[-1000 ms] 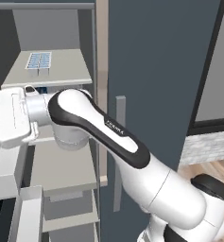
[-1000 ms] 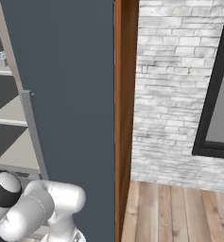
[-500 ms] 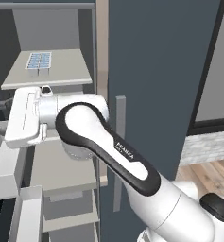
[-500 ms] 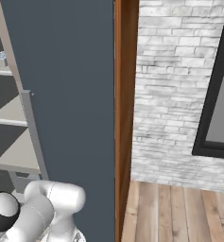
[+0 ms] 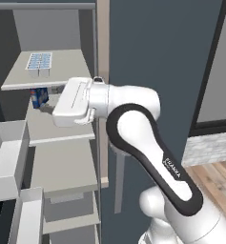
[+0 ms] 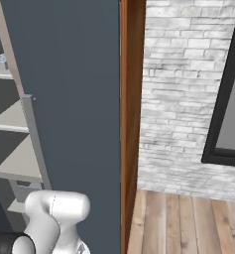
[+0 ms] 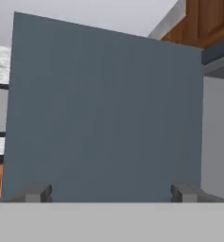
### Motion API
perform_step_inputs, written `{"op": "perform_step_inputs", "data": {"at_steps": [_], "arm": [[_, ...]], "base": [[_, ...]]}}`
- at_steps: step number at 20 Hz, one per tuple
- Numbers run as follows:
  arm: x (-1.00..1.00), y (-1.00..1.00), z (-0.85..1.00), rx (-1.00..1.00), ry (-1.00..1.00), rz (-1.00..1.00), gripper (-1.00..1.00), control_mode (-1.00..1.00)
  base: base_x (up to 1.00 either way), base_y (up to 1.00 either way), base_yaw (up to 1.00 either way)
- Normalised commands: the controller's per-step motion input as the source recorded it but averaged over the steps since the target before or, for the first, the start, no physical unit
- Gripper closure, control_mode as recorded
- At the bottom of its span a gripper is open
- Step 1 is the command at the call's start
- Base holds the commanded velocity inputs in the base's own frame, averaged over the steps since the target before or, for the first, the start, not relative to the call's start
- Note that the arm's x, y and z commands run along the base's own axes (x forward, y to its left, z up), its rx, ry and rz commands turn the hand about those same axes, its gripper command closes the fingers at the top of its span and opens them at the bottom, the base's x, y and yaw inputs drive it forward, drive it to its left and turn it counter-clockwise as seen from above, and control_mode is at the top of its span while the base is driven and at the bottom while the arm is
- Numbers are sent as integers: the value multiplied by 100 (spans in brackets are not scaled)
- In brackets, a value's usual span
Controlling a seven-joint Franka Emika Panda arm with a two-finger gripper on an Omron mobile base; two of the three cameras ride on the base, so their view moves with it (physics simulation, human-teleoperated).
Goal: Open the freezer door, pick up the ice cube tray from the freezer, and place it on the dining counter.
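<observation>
The freezer (image 5: 62,157) stands open, with pale grey shelves inside. The ice cube tray (image 5: 39,62), white with pale blue cells, lies flat on the top shelf. The freezer door is swung out to the left, and its white inner bins (image 5: 7,152) show at the lower left. My gripper (image 5: 50,109) hovers in front of the second shelf, below and to the right of the tray, not touching it. In the hand view the gripper (image 7: 111,194) is open with nothing between its fingertips and faces a flat slate-blue panel (image 7: 104,108). The dining counter is out of view.
A small dark blue box (image 5: 38,96) stands on the second shelf just left of my hand. The plain slate-blue door (image 5: 152,52) (image 6: 74,99) with its grey bar handle (image 6: 34,144) closes off the right. Beyond it are a brick wall (image 6: 178,99) and wooden floor (image 6: 188,223).
My hand has swung to the right and slightly up, from beside the door bins to in front of the second shelf. The jaws stayed wide open. The tray has not moved.
</observation>
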Motion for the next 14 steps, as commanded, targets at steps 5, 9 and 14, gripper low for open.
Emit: {"op": "perform_step_inputs", "data": {"at_steps": [5,9,14], "arm": [[0,-97,3,0,11,-24,-100,-100],[0,-86,0,-1,14,-25,-100,-100],[0,-75,0,-8,10,-23,-100,-100]], "base": [[0,0,0],[0,0,0],[0,0,0]]}}
